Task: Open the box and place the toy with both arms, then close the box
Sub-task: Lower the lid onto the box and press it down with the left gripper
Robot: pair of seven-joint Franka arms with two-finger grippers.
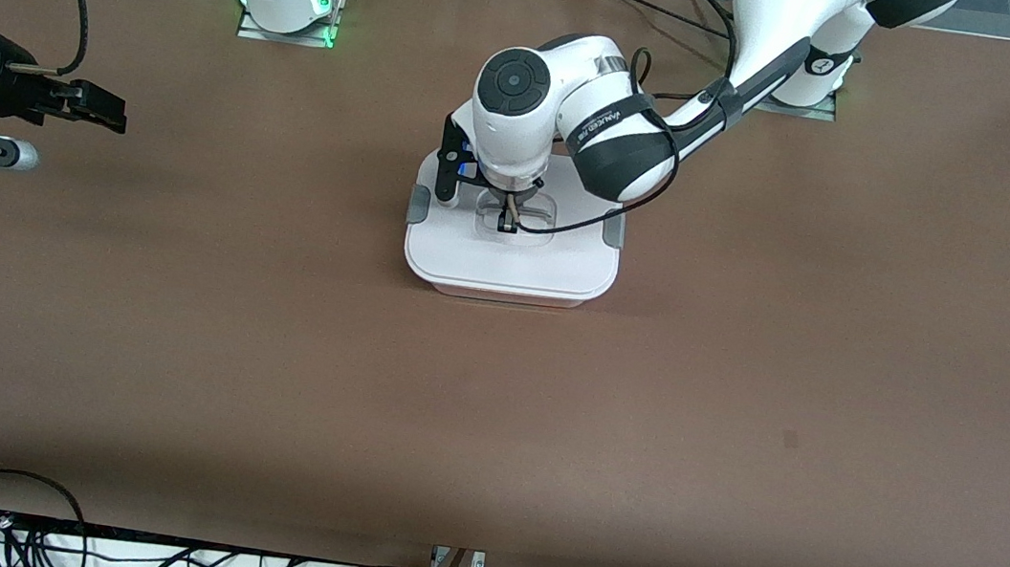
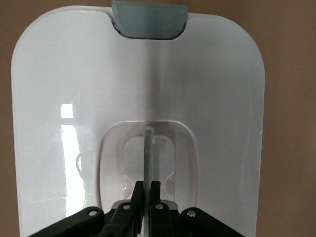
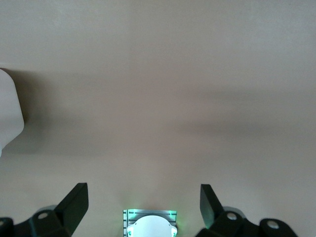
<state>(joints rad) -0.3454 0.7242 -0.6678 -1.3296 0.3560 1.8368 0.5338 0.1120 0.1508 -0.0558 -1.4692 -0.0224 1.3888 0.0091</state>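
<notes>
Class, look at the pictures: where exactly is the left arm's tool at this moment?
The left tool is down in the recessed middle of the box's white lid, shut on the lid handle, midway between the two grey clips.

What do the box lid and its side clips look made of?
The lid looks like glossy white hard plastic: it mirrors window glare. The side clip looks like matte grey, slightly translucent plastic. The left gripper is shut on the thin handle, probably plastic too.
</notes>
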